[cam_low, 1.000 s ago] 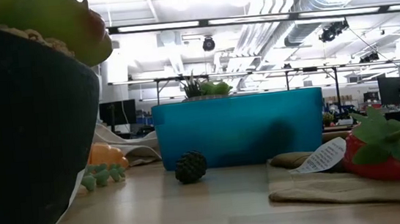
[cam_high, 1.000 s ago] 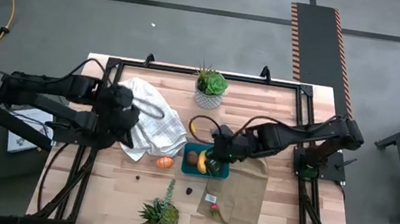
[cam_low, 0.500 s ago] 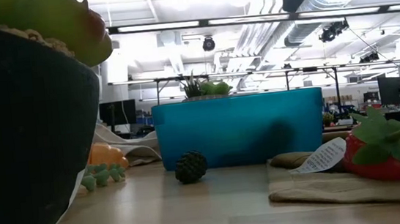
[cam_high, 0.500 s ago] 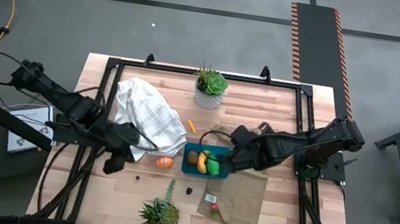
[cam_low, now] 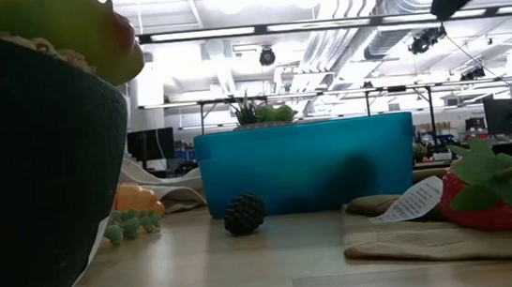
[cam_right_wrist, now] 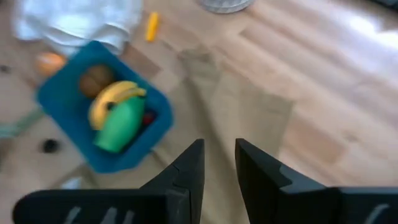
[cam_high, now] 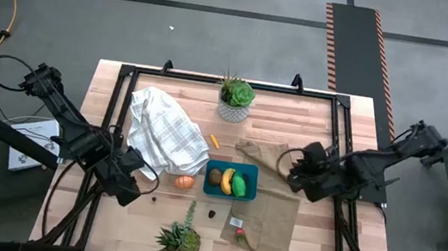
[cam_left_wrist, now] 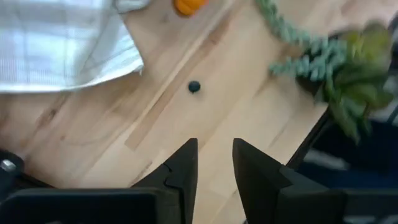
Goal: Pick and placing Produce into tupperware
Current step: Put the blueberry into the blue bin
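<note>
Wooden bench (cam_high: 311,120), tupperware (cam_high: 230,181) near its middle holding banana (cam_high: 227,181), green piece (cam_high: 240,184) and brown piece (cam_high: 215,176). My left gripper (cam_high: 130,189) hovers at the left edge, fingers slightly parted, empty; right gripper (cam_high: 295,175) likewise. I'd approach the orange piece (cam_high: 185,182) squarely, clear of the white towel (cam_high: 167,131).

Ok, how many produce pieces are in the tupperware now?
3 visible in the tupperware: brown round piece, banana, green piece. A dark-red bit beneath may be a fourth.
</note>
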`<state>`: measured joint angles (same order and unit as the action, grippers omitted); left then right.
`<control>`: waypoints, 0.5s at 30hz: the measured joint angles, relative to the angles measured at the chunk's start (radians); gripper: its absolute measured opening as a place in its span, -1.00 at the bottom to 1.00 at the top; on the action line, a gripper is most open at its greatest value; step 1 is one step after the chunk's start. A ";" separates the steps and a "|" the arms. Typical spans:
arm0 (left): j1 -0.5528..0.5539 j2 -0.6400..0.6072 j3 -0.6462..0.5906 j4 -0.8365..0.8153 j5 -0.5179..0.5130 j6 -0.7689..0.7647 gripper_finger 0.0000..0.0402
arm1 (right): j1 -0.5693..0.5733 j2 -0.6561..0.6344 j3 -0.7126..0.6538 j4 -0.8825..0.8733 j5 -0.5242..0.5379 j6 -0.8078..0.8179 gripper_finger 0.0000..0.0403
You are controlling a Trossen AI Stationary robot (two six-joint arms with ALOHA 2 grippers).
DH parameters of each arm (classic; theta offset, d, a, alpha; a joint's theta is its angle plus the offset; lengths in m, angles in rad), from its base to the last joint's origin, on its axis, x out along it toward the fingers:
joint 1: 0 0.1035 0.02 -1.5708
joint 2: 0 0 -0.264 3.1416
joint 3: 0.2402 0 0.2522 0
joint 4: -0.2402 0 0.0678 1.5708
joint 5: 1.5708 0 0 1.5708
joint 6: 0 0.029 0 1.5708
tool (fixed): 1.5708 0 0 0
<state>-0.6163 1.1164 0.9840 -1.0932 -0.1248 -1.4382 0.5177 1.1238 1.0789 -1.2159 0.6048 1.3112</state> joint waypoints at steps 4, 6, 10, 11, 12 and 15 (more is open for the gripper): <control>0.001 0.004 0.000 0.010 -0.026 -0.143 -0.61 | 0.023 -0.114 -0.140 0.144 -0.015 0.032 -0.60; 0.001 0.018 0.000 0.010 -0.027 -0.192 -0.64 | 0.022 -0.145 -0.188 0.176 -0.034 0.043 -0.60; 0.001 0.070 0.000 -0.012 0.018 -0.312 -0.67 | 0.021 -0.162 -0.252 0.193 -0.077 0.043 -0.60; 0.003 0.087 0.000 -0.010 0.026 -0.321 -0.67 | 0.020 -0.162 -0.263 0.195 -0.082 0.043 -0.60; 0.010 0.102 0.000 -0.010 0.029 -0.323 -0.68 | 0.020 -0.162 -0.274 0.196 -0.083 0.042 -0.60; 0.036 0.153 0.000 -0.007 0.074 -0.327 -0.68 | 0.020 -0.162 -0.294 0.199 -0.084 0.035 -0.60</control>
<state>-0.5808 1.2696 0.9840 -1.1004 -0.0507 -1.7655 0.5372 0.9619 0.7852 -1.0171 0.5205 1.3459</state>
